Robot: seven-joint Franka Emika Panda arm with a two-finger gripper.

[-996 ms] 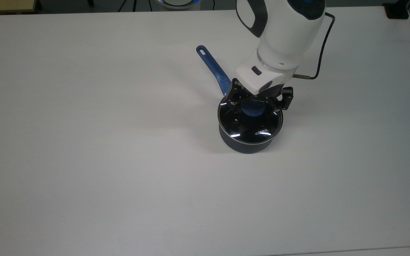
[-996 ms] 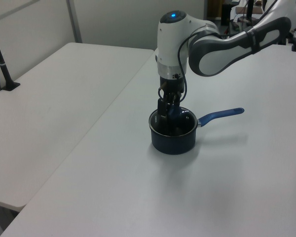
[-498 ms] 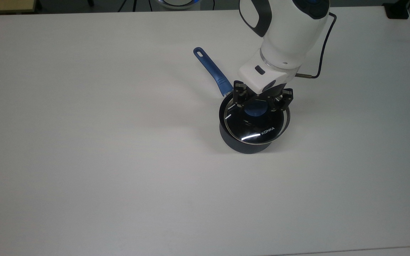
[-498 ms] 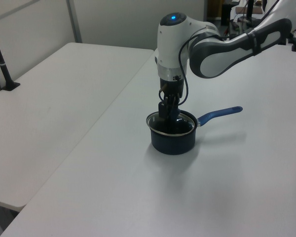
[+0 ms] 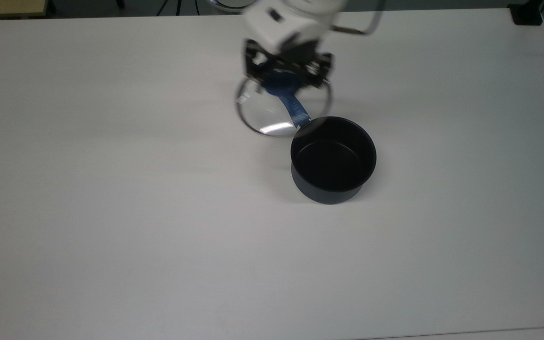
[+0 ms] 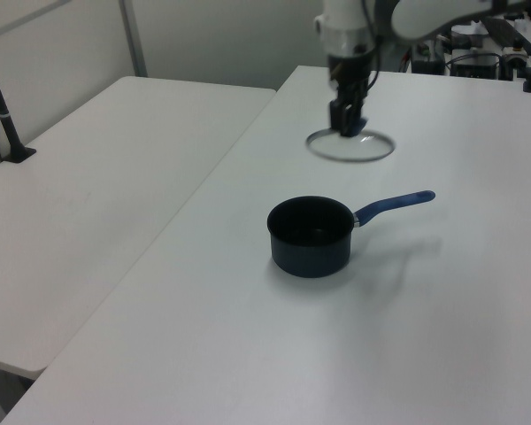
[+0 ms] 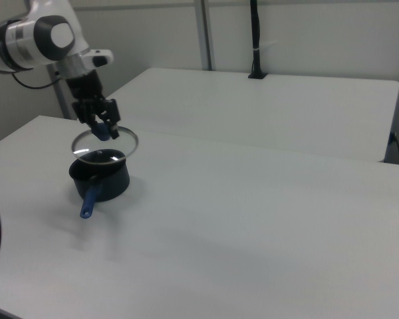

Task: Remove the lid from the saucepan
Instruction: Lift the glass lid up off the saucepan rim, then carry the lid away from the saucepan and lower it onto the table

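Lid [image 5: 272, 111] aloft in gripper [image 5: 285, 72]

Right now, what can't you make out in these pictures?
- Top view: the arm is cut off by the top edge; the gripper is motion-blurred.
- Top view: the lid covers part of the saucepan handle.
- Lid lettering: too small to read.

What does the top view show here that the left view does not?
The top view alone shows the saucepan handle through the lid glass. The left view alone shows the lid held level above the table, apart from the saucepan, and a second table beside it. Both show the gripper shut on the lid's blue knob and the saucepan uncovered.
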